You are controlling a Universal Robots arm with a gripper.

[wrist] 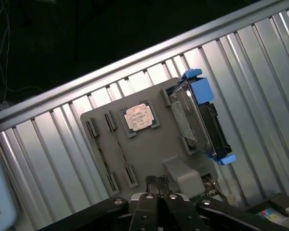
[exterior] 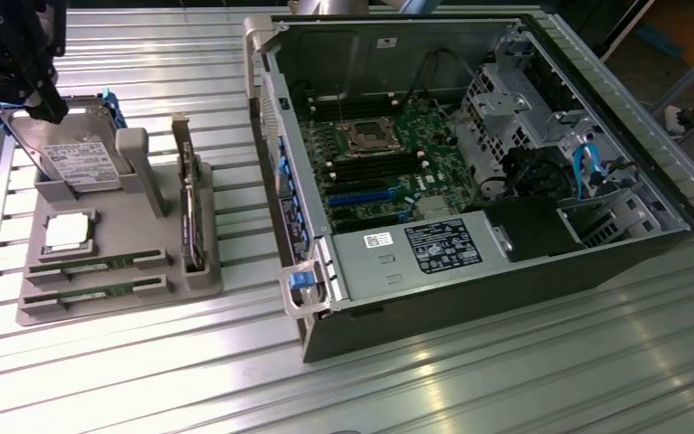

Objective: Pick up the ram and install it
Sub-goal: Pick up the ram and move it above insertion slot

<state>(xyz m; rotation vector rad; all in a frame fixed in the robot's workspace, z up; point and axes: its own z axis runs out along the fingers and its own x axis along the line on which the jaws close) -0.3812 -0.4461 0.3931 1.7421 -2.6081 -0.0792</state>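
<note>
Two ram sticks (exterior: 97, 263) (exterior: 94, 293) lie in slots at the near end of a grey holder tray (exterior: 118, 307) on the exterior view's left. In the wrist view they appear edge-on as thin strips (wrist: 100, 153) (wrist: 119, 148) between grey clips. My gripper (exterior: 48, 110) hangs high over the tray's far end, above the hard drive (exterior: 76, 158), well apart from the ram. Its fingers (wrist: 152, 182) are pressed together with nothing between them, so the gripper (wrist: 157, 182) is shut and holds nothing.
The tray also holds a silver processor chip (exterior: 68, 231) and a dark card (exterior: 191, 212) standing on edge. An open computer case (exterior: 444, 289) lies on the exterior view's right, its motherboard (exterior: 383, 163) exposed with dark memory slots. All rest on a ribbed metal table (exterior: 504, 380).
</note>
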